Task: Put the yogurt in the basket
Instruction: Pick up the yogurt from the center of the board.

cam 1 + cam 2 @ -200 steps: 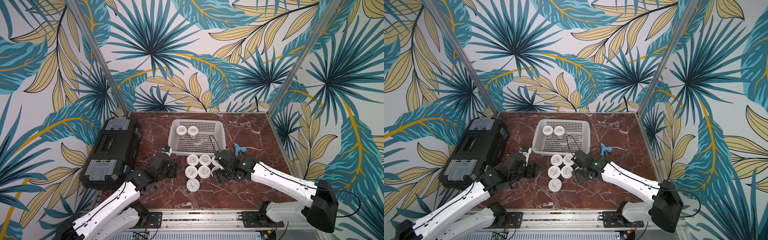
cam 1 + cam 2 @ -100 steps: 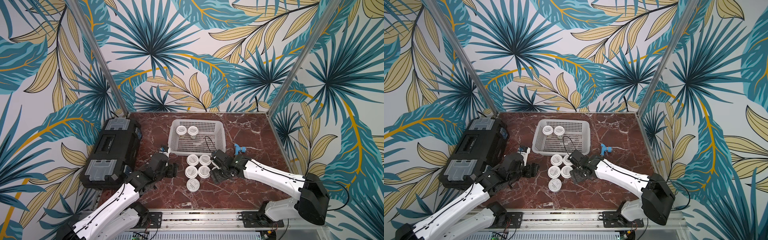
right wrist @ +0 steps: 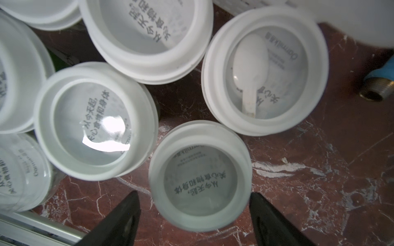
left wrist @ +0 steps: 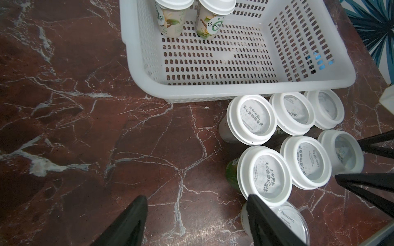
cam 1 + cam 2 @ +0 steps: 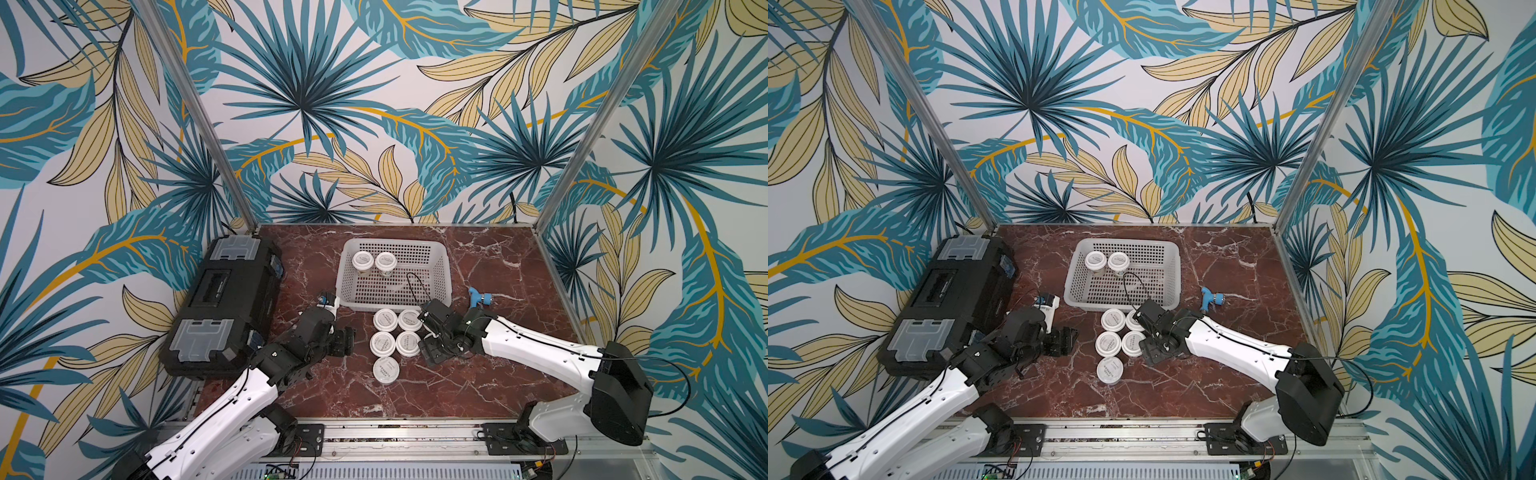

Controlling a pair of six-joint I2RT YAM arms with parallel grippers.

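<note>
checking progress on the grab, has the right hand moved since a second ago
Yes. In a top view the right hand has shifted slightly away from the blue fitting, toward the yogurt cluster.

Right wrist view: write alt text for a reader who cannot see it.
The open right gripper brackets one white-lidded yogurt cup on a red marble table. Other yogurt cups crowd beside it, one with a white spoon under its lid; a blue fitting shows at the edge.

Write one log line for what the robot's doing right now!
basket: two yogurts inside | right gripper: open around a table yogurt | left gripper: open, empty
</note>
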